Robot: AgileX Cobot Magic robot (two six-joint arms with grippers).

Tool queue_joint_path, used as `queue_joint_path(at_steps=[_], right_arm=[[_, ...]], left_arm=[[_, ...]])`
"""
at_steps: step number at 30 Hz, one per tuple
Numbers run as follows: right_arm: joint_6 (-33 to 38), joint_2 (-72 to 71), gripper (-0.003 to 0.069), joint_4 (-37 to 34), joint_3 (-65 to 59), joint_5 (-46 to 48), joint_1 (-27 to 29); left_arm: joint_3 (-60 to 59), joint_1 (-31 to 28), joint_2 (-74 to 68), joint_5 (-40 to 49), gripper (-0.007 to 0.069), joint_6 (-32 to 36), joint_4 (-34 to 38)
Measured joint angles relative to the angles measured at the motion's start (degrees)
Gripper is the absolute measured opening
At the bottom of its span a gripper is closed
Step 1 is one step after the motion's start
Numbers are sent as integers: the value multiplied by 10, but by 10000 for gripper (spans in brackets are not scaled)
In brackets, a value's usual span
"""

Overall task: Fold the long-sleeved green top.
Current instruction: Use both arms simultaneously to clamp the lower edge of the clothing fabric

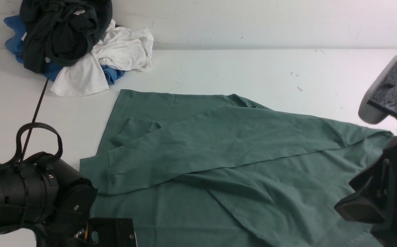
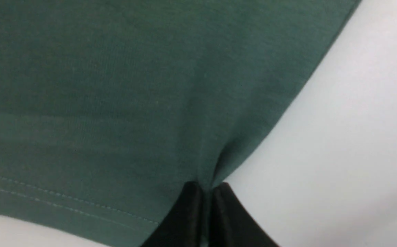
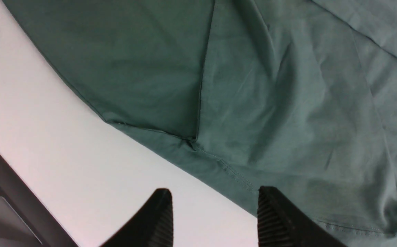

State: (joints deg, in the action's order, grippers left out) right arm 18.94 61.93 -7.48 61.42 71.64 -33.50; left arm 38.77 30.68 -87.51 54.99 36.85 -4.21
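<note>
Lying crosswise: top point(image 1: 253, 192), hem leftward

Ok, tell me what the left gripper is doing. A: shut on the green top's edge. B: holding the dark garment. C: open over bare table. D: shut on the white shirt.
A: the left wrist view shows the left gripper pinched shut on the green top near its hem.

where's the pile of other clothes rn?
Front view: the clothes pile sits in the far-left corner of the table, against the wall, just beyond the far-left corner of the green long-sleeved top.
</note>
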Motion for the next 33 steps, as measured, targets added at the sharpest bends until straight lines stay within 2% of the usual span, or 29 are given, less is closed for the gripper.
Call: queue_joint_path(at_steps=[6, 11, 15, 20, 26, 30, 33], right_arm=[[57, 32, 348, 36, -48, -3, 0], [63, 71, 401, 91, -146, -19, 0], [63, 112, 426, 141, -220, -99, 0], [24, 170, 428, 204, -242, -199, 3], [12, 247, 428, 219, -242, -250, 33], [12, 262, 403, 220, -240, -255, 36], [12, 265, 290, 219, -236, -256, 36]], left_arm=[[9, 0, 19, 53, 3, -8, -7], [9, 0, 53, 58, 3, -15, -7], [9, 0, 65, 57, 3, -16, -4], [9, 0, 65, 47, 3, -17, 5], [9, 0, 65, 46, 3, -18, 8], [9, 0, 65, 46, 3, -18, 8], [9, 0, 65, 45, 3, -18, 8]])
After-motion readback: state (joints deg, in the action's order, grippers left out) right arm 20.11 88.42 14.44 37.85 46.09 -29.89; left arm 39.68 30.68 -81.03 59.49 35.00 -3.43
